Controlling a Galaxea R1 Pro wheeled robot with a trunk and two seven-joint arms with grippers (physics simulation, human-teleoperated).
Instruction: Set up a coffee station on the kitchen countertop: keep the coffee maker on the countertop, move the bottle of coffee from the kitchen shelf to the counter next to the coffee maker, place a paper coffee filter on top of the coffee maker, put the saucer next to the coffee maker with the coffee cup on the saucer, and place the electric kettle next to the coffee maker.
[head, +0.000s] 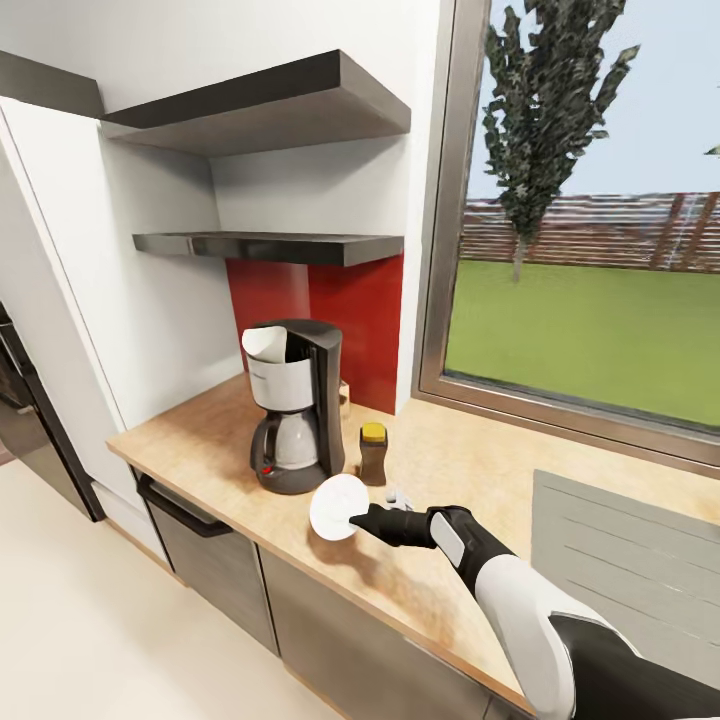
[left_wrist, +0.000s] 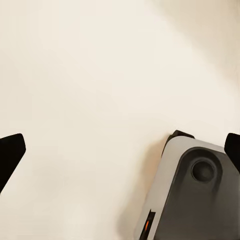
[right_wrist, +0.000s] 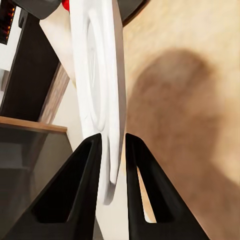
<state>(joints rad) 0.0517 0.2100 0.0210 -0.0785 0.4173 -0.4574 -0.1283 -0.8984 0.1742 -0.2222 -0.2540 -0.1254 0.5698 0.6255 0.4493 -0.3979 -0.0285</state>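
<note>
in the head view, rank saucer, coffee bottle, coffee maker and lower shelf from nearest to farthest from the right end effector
1. saucer: held on edge in the right end effector, over the countertop's front.
2. coffee bottle: just behind it, right of the machine.
3. coffee maker: farther back and left, white filter on top.
4. lower shelf: on the wall high above.

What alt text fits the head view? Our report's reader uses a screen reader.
The right tool holds a white saucer tilted above the wooden counter, just in front of the coffee maker and a yellow-capped bottle. A paper filter sits in the maker's top; two dark shelves hang above, a window to the right.
</note>
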